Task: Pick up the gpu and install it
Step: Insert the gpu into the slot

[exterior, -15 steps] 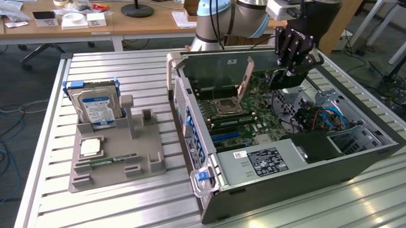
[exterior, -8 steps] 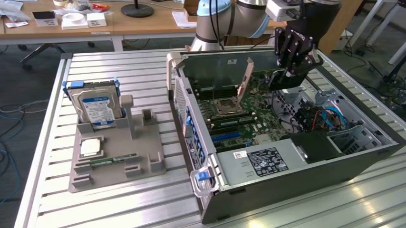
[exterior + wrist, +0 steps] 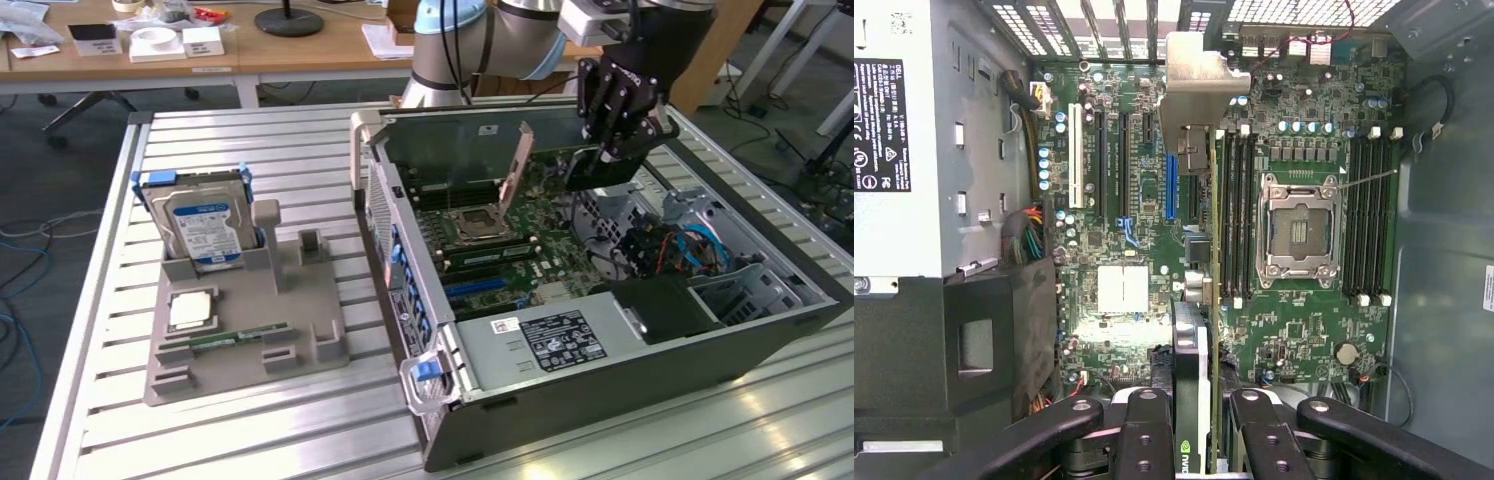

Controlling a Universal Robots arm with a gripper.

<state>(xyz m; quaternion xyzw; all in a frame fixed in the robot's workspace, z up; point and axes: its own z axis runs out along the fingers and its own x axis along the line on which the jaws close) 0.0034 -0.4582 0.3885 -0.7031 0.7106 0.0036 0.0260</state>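
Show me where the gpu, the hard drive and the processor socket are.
gpu (image 3: 1191,385): wrist view, its black upper edge.
hard drive (image 3: 203,228): exterior view, its blue-white label.
processor socket (image 3: 1299,225): wrist view, its open middle.

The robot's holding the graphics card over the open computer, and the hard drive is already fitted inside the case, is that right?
Not quite. The hard drive is not inside the computer case; it stands upright in the grey holder beside it, as the exterior view shows. The gripper does hold the gpu over the open case.
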